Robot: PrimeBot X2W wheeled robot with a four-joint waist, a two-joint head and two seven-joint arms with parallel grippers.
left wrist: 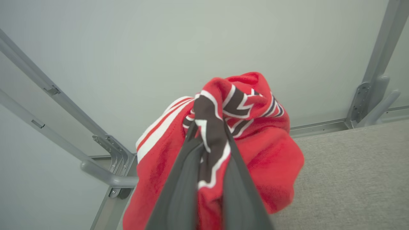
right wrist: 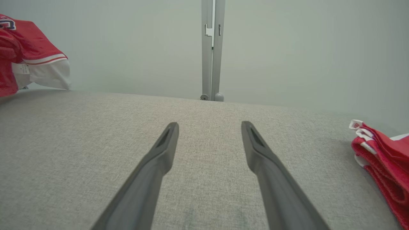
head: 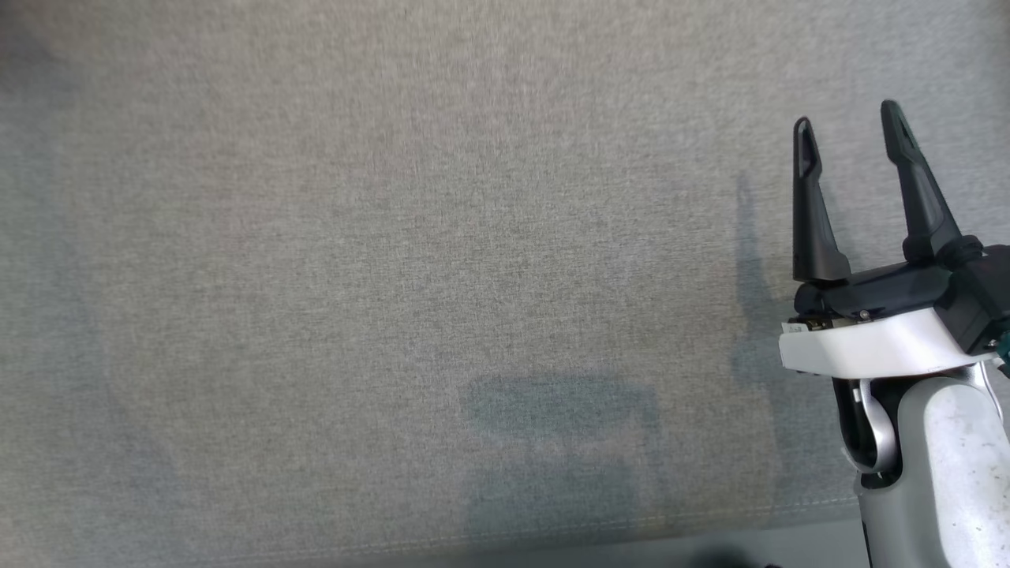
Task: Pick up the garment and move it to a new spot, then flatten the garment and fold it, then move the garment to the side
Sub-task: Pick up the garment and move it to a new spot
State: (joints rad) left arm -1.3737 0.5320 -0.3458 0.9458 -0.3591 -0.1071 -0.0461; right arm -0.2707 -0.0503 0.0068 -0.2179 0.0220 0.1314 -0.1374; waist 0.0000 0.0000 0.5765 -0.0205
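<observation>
My left gripper [left wrist: 209, 131] clamped on bunched red garment [left wrist: 271, 153], long axis unclear; right gripper [head: 848, 130] wide open, empty

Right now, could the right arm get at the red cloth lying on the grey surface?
Probably yes: the right gripper is open, and only bare grey surface separates it from the red cloth.

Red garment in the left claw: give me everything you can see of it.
A red fleecy-looking garment, with white stripes and dark brown bands edged in white. It is bunched and crumpled, not flattened. The left claw is shut on a striped fold, pinched between its two dark fingers; the rest droops around and below them. A grey woven tabletop shows behind it at right; whether the cloth touches it cannot be told.
</observation>
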